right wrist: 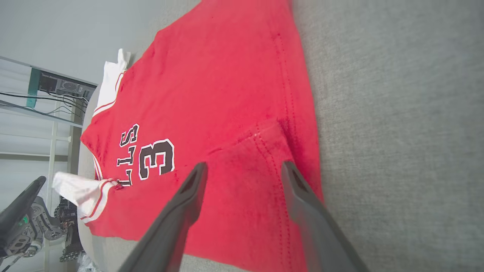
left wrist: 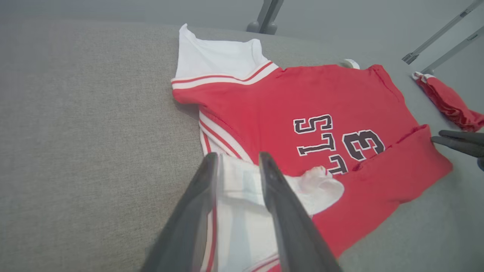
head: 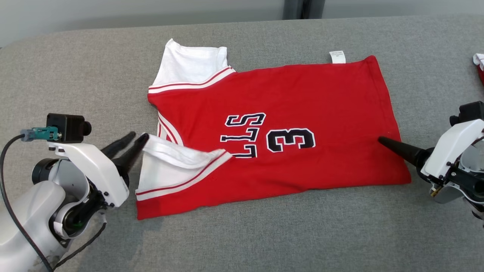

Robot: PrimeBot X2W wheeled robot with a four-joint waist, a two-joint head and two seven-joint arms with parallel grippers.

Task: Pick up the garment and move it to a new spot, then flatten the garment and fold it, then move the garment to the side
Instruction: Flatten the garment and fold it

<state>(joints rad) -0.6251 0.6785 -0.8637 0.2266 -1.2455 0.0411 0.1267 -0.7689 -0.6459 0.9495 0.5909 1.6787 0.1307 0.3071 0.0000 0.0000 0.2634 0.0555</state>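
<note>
Mid-fold on grey table [head: 264, 241]. Red jersey [head: 321, 105] flat and sideways at centre, neck end toward robot's left, hem toward right, near long edge already turned in over the lettering w/ white sleeve [head: 166, 175] uppermost. Left pincer [head: 139, 136] at that sleeve's outer edge, jaws parted, white cloth loose between the fingers rather than pinched. Right pincer [head: 382, 141] at hem end, jaws wide apart over the doubled-back hem corner, gripping nothing. Touching cloth or just above it: hard to tell from head cam. Second red item [head: 479, 66] at far right, well apart from the work.

Judged as folding stage, approx halfway: garment flattened, one fold laid, further folds and shift to the side not yet done.

To do it well:
- Back both pincers out along own finger lines, low and slow, to avoid dragging the top layer.
- Smooth the puckered sleeve before any next fold.
- Re-grip thru both layers at matching points, neck end and hem end.
- Lift together, same height and same pace, then lay edge onto edge w/o twist.
- Use numeral "3" [head: 290, 139] as a squareness check.
- Let go only w/ cloth fully down.
</note>
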